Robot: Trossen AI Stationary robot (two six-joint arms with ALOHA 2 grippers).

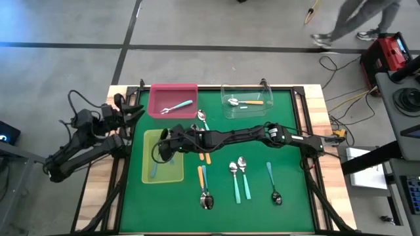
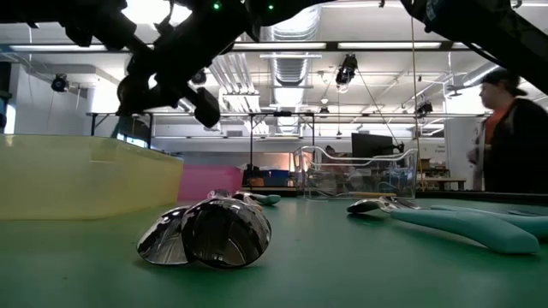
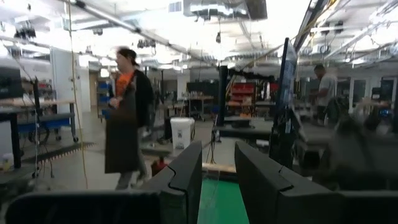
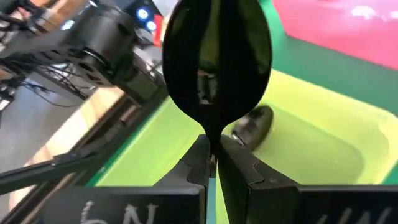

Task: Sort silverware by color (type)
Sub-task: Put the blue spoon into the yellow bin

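Observation:
My right gripper (image 1: 164,145) reaches across the green mat and hangs over the yellow-green tray (image 1: 172,176), shut on a spoon whose shiny bowl (image 4: 217,56) sticks out ahead of the fingers. Another spoon (image 1: 153,169) lies in that tray, its bowl (image 4: 252,127) below the held one. The pink tray (image 1: 157,92) holds a light-blue fork (image 1: 178,105). An orange spoon (image 1: 251,102) lies in the clear tray (image 1: 226,92). Several more spoons lie on the mat, among them an orange one (image 1: 205,156) and teal ones (image 1: 235,185). My left gripper (image 3: 217,180) waits open off the table's left edge. My right gripper pinches the spoon at its thin neck (image 4: 212,134), just behind the bowl, between the two fingers (image 4: 198,158). The fingers slant down toward the table's left and lie along the spoon. A teal strip of handle (image 4: 212,186) runs back between them. The spoon hangs clear above the yellow-green tray.
Two spoon bowls (image 2: 205,231) lie close to the table's near edge, with teal-handled spoons (image 2: 462,227) to their right. Free mat lies between the trays and these spoons. A person (image 2: 514,128) stands beyond the table. Cables and equipment (image 1: 387,52) sit at the right.

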